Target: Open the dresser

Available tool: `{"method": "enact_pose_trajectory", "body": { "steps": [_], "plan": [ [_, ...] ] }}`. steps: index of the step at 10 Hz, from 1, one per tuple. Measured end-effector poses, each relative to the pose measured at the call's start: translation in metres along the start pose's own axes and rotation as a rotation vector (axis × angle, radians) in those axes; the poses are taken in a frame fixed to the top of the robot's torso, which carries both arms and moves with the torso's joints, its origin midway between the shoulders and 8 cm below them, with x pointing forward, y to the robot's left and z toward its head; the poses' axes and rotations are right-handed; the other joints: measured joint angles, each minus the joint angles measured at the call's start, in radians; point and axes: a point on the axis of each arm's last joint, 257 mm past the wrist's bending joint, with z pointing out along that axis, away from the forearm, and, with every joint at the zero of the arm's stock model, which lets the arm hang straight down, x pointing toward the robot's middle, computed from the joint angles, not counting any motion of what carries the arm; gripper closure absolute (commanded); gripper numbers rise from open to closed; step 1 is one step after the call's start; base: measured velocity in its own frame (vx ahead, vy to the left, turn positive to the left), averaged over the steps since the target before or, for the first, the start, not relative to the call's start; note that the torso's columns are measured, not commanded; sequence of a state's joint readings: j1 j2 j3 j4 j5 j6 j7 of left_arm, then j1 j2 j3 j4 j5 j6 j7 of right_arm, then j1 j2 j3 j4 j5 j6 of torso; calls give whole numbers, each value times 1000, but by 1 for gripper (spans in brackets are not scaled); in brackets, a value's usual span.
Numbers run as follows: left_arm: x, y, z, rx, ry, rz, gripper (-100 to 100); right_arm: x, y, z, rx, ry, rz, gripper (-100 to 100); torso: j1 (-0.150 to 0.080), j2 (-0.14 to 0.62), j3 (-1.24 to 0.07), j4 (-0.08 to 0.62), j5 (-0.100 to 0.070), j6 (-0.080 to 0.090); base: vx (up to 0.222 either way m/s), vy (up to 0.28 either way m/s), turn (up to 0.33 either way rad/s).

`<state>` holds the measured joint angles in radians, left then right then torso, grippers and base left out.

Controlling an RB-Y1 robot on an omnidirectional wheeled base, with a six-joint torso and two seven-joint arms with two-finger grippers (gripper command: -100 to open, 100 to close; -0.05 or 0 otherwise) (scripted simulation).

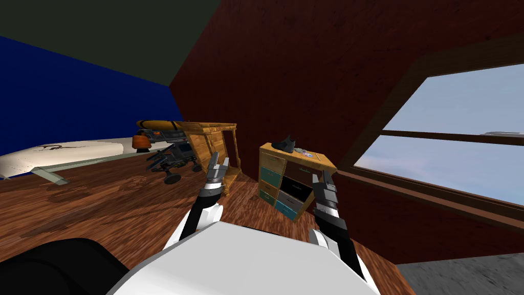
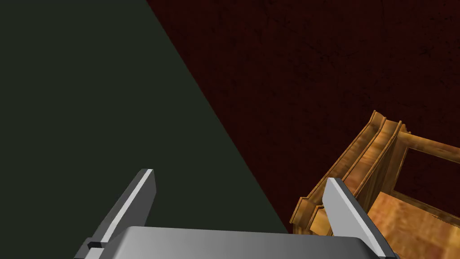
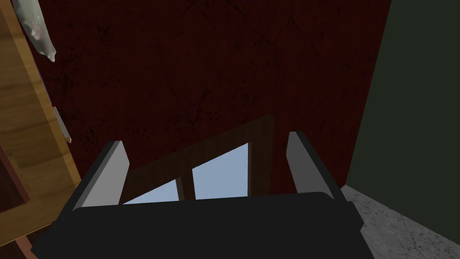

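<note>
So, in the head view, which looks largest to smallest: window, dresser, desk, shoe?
1. window
2. desk and dresser: they look about alike, so I do not rank them
3. shoe, on the dresser's top

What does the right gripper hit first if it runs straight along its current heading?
Probably the window frame in the dark red wall: it sits between the open jaws of the right gripper. The dresser lies off to one side, so it would miss it. Depth is unclear.
</note>
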<state>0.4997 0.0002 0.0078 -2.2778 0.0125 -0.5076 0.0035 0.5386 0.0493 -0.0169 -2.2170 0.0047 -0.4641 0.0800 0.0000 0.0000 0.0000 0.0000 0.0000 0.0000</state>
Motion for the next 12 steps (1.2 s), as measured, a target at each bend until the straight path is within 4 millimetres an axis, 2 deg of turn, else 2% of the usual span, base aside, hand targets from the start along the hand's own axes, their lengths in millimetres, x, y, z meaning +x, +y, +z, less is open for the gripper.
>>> {"method": "enact_pose_trajectory", "body": {
  "steps": [2,9,10,12],
  "plan": [
    [0,0,0,0,0,0,0,0,0,0,0,0,0,0,0,104,-209,105,0,0,0,0,0],
    [0,0,0,0,0,0,0,0,0,0,0,0,0,0,0,618,-1234,617,0,0,0,0,0],
    [0,0,0,0,0,0,0,0,0,0,0,0,0,-100,0,691,-1382,691,0,0,8,7,-7],
    [0,0,0,0,0,0,0,12,-8,1,10,67,-48,-100,1,734,-1471,734,0,0,6,20,-13]
  ]
}}
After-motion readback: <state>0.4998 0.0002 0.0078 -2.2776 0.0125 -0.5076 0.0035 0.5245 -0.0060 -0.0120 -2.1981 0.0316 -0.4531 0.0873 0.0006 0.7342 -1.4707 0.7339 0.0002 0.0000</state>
